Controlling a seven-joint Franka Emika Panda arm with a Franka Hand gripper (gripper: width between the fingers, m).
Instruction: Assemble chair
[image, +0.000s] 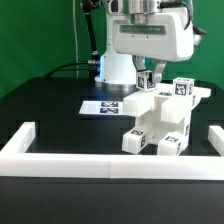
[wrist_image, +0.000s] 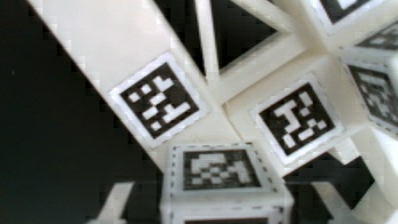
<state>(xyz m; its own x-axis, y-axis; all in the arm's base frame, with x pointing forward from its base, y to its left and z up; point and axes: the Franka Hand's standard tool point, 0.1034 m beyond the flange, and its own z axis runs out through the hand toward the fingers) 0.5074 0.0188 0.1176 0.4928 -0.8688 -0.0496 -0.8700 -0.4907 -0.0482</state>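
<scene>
Small matte-white blocky plastic chair, tagged with black-and-white squares, stands on the black worktop, toward the exterior view's right, just behind the long low white border wall. Flat white marker board lies just beside it, on the exterior view's left. White robot arm hangs over the chair's top. Fingers narrow, closed on a tagged white chair piece; wrist view filled with tagged chair panels.
</scene>
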